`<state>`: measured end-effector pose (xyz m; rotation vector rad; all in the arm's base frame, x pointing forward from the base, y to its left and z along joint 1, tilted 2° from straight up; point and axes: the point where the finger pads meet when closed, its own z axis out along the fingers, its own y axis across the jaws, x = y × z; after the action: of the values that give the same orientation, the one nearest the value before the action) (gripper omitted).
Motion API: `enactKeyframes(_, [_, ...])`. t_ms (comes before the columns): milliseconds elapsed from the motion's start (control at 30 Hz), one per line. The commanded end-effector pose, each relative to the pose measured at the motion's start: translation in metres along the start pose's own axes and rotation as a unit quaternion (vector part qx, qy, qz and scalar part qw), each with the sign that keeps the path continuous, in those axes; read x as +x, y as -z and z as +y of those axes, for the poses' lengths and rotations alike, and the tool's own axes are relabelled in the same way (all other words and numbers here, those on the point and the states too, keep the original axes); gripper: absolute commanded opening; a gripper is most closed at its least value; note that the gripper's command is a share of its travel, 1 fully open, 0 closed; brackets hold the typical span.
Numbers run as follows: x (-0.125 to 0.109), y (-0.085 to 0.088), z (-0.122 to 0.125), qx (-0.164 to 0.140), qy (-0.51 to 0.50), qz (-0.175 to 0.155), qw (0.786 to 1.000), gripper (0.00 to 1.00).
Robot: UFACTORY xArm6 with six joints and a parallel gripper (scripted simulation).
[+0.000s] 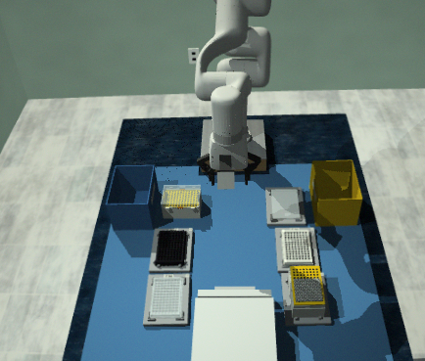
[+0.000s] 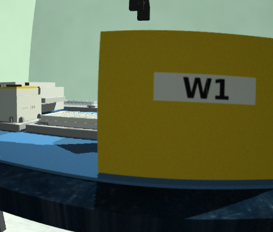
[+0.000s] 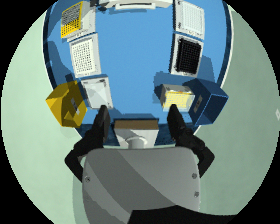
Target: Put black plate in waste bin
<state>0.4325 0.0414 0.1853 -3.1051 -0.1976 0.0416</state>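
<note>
Looking down through the wrist view, I have the claw (image 3: 138, 122) spread to its widest with nothing between its fingers, hanging high above the bench close in front of the arm's base. The black plate (image 1: 171, 248) lies ahead of the claw and off to one side, on the side where the blue bin (image 1: 129, 185) and the tip box (image 1: 181, 202) stand; from above it is down and to the left of the claw, sitting flat in its grey nest (image 1: 154, 265), well apart from my fingers. The plate's long axis runs away from the arm's base, along the length of the bench, so its long edges face left and right across the bench. I judge that I must travel forward and sideways past the tip box, then descend with the fingers straddling the plate's short width. The yellow bin W1 (image 1: 336, 205) stands on the opposite side of the claw, upright, well apart from the plate.
</note>
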Motion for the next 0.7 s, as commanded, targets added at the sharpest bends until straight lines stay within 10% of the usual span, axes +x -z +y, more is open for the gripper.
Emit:
enactKeyframes(0, [0.006,-0.008,0.019,0.0,0.0,0.002,1.0,1.0])
enactKeyframes(667, [0.026,-0.048,0.097,0.0,0.0,0.002,1.0,1.0])
